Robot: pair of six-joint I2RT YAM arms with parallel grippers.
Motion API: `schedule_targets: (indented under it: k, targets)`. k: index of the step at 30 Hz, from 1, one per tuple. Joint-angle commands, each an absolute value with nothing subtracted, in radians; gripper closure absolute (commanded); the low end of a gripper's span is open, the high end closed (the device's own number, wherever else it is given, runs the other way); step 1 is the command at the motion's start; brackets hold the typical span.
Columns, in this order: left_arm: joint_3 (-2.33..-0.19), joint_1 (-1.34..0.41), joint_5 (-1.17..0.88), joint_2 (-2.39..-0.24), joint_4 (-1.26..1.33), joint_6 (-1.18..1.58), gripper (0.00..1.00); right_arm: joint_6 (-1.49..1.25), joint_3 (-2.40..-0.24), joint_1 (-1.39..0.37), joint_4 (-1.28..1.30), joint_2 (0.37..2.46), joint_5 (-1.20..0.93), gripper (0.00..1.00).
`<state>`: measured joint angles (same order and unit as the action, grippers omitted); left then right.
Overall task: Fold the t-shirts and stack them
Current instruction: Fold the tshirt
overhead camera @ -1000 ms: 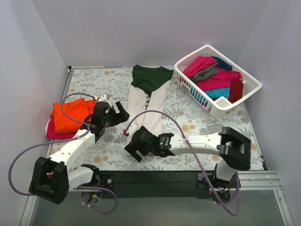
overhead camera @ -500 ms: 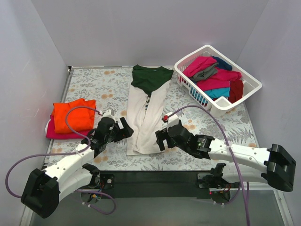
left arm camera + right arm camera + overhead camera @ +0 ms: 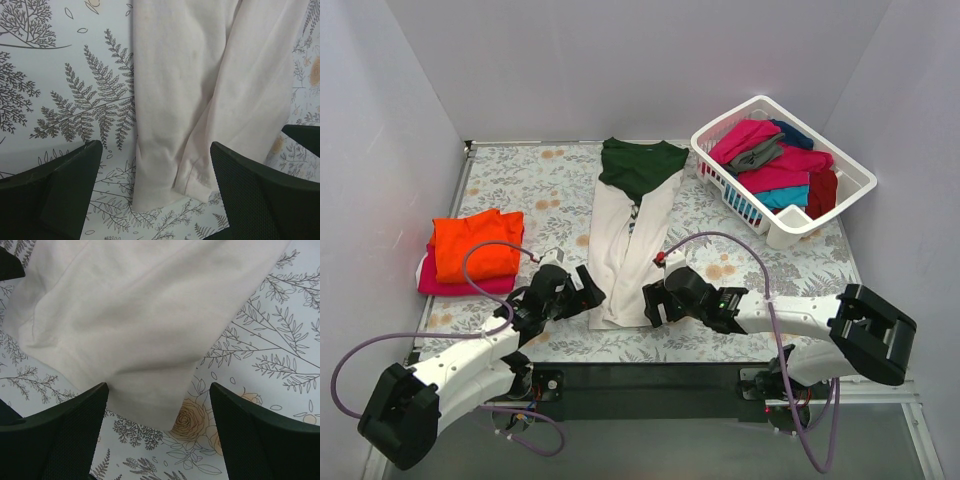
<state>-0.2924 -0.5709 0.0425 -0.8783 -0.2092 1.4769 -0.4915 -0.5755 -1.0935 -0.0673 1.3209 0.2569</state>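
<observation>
Lower left of centre, the left gripper [image 3: 583, 291] hangs with jaws spread and empty by the lower hem of the cream t-shirt [image 3: 625, 250], a long strip down mid-frame. The right gripper [image 3: 654, 300], likewise spread, flanks its other corner. Both should pinch the corners level, together.

shirt [image 3: 625, 250]: soft matt cloth | table cover [image 3: 520, 180]: smooth matt print | basket [image 3: 788, 234], 2 o'clock: glossy plastic | left gripper [image 3: 155, 150] pads [image 3: 250, 195]: matt black, mesh-textured
</observation>
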Motion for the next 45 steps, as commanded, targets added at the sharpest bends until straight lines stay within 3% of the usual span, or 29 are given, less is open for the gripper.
schedule_targets:
  k: [1, 8, 12, 19, 34, 42, 45]
  targets:
    - [-0.288, -0.597, 0.058, -0.903, -0.218, 1.499, 0.17, -0.518, -0.566, -1.086, -0.181, 1.367, 0.215, 0.26]
    - [-0.288, -0.614, 0.067, -0.923, -0.216, 1.506, 0.17, -0.537, -0.554, -1.086, -0.203, 1.425, 0.196, 0.36]
    - [-0.275, -0.664, 0.071, -0.963, -0.209, 1.534, 0.17, -0.571, -0.520, -1.086, -0.181, 1.419, 0.178, 0.54]
    - [-0.270, -0.765, 0.120, -1.003, -0.242, 1.601, 0.17, -0.632, -0.446, -1.086, -0.124, 1.367, 0.164, 0.75]
    - [-0.256, -0.976, 0.256, -0.962, -0.437, 1.859, 0.21, -0.643, -0.420, -1.086, -0.015, 1.209, 0.245, 0.77]
    - [-0.258, -1.035, 0.267, -1.014, -0.442, 1.928, 0.42, -0.641, -0.426, -1.086, -0.017, 1.243, 0.238, 0.78]
    - [-0.264, -1.049, 0.278, -1.028, -0.442, 1.945, 0.59, -0.637, -0.426, -1.086, -0.017, 1.238, 0.236, 0.79]
